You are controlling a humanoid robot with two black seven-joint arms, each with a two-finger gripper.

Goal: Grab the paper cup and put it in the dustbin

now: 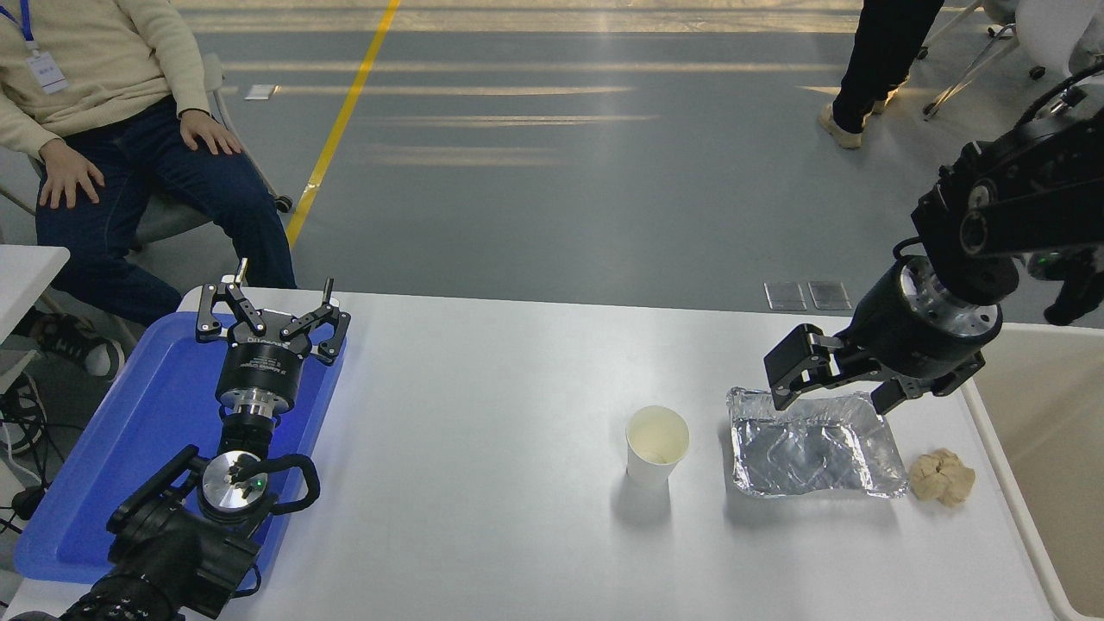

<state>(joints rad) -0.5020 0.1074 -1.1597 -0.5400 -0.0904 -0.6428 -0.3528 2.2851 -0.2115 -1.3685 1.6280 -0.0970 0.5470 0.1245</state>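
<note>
The paper cup [657, 444] stands upright on the white table [483, 483], right of centre, white outside and cream inside. The beige dustbin [1007, 483] sits off the table's right edge, only partly in the picture. My right gripper [835, 386] hovers over the far edge of the foil tray, to the right of the cup and apart from it; it is open with nothing between its fingers. My left gripper [272, 312] is parked at the lower left over the blue tray, open and empty.
A crumpled silver foil tray [811, 453] lies just right of the cup, with a tan paper ball [942, 477] beside it near the dustbin. A blue tray [129, 431] lies at the table's left. One person sits at the far left; another stands far right.
</note>
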